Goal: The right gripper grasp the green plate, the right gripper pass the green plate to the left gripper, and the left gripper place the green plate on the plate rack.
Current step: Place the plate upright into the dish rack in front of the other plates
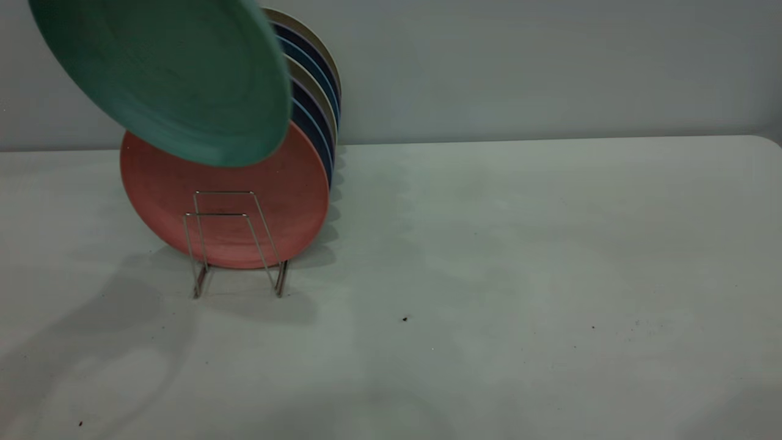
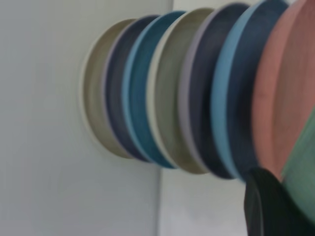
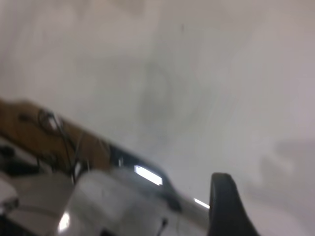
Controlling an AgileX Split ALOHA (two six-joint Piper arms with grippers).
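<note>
the worktop [image 1: 489, 275] carries the plate rack [image 1: 235, 244], full of upright plates except for its empty front slot. the green plate [image 1: 165, 79] hangs tilted above the salmon-pink plate [image 1: 244, 201]; it looks stiff, light and smooth, best held at the rim. the left hand [image 2: 268, 206] grips that rim; for the right hand [image 3: 224, 204] i cannot tell.

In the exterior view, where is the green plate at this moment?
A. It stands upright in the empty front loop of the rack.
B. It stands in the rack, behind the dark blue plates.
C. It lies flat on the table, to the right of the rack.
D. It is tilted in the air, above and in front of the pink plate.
D: the green plate hangs tilted above the table, partly covering the top of the pink plate that stands in the plate rack.
</note>
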